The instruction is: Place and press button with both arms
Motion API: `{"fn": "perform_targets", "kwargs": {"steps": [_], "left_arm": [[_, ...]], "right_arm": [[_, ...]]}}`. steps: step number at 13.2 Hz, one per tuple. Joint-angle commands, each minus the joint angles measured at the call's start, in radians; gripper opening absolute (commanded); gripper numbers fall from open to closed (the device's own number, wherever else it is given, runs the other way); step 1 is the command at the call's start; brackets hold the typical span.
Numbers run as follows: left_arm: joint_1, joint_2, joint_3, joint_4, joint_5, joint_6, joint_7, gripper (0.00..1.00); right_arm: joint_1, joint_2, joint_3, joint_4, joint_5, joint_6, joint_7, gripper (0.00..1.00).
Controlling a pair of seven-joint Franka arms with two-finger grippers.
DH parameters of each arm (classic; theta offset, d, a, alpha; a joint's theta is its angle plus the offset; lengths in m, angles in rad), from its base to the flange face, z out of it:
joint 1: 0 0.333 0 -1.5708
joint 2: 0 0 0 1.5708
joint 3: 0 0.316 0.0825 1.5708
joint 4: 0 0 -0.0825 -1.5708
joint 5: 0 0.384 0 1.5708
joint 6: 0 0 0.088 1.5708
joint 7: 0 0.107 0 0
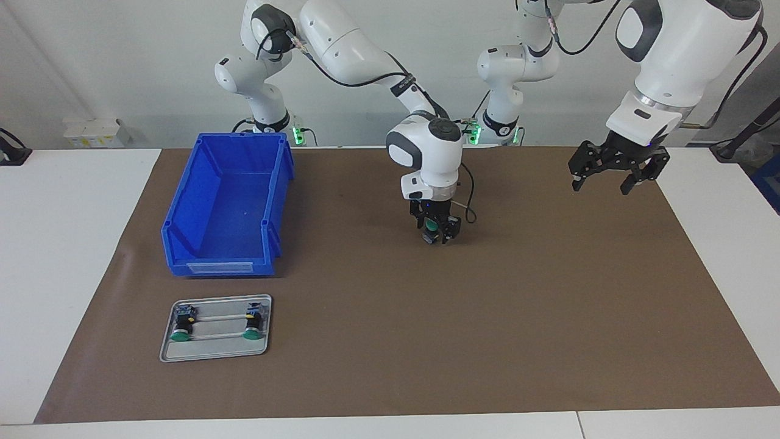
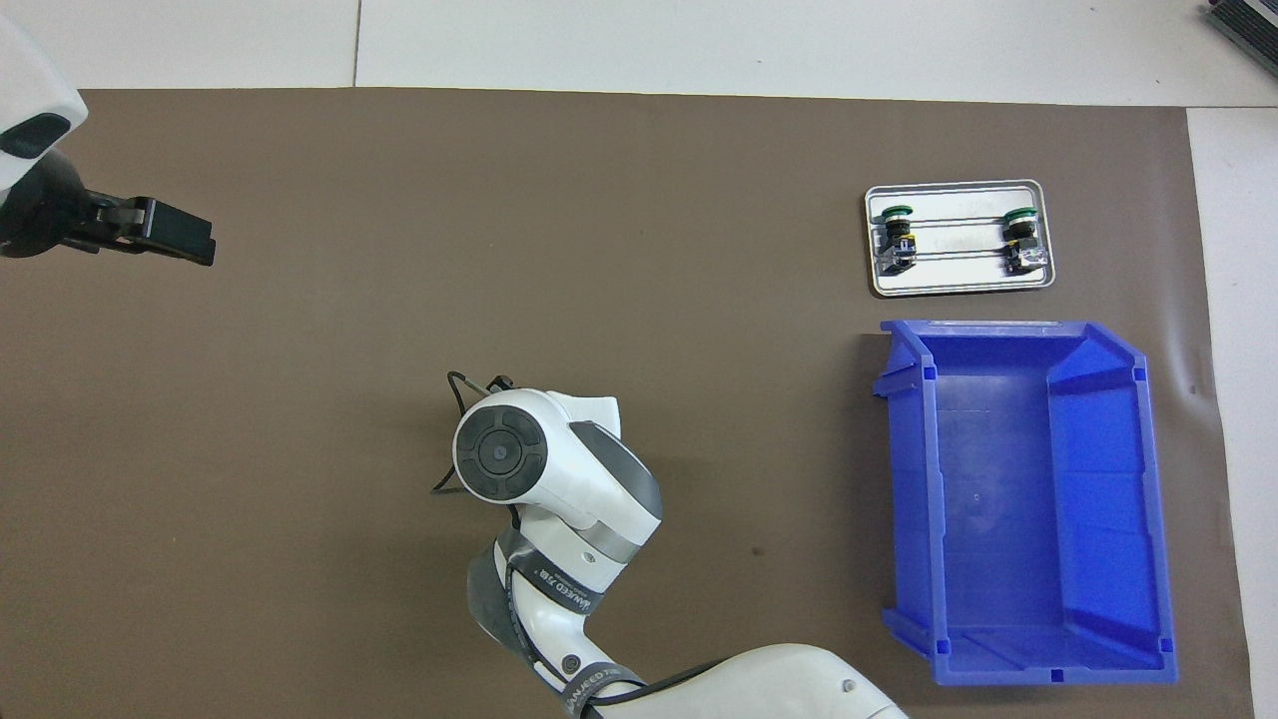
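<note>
Brown mat (image 1: 548,317): covers the table between the two arms' ends.
Right gripper (image 1: 435,234): low over the mat's middle, pointing straight down; hidden under its own wrist in the overhead view.
Right gripper state: fingers still wide open, starting to close around the button (image 1: 431,226), green cap showing between them.
Button contact with mat: cannot be determined.
Left gripper (image 1: 614,172): raised over the mat at the left arm's end, waiting; fingers spread apart, holding nothing.
Blue bin (image 1: 225,207): on the mat toward the right arm's end.
Metal tray (image 1: 214,351): farther from the robots than the bin, just beside it.
Tray contents: two spare buttons (image 1: 180,324), lying on their sides.
</note>
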Motion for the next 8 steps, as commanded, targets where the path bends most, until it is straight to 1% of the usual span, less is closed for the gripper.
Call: {"fn": "perform_targets", "kwargs": {"steps": [1,2,5,8], "left_arm": [[0.009,-0.019,-0.009,-0.034,0.019,0.016,0.011,1.0],[0.01,-0.025,-0.009,-0.053,0.019,0.016,0.011,1.0],[0.022,-0.046,-0.006,-0.085,0.028,0.013,0.011,1.0],[0.022,-0.062,-0.008,-0.115,0.06,0.021,0.013,1.0]], "right_arm": [[-0.009,-0.025,0.004,-0.031,-0.004,0.01,-0.016,0.4],[-0.009,-0.025,0.004,-0.031,-0.003,0.007,-0.018,0.0],[-0.012,-0.025,0.004,-0.031,0.002,0.01,-0.019,0.0],[-0.05,-0.032,0.004,-0.023,0.001,0.004,-0.1,0.0]]}}
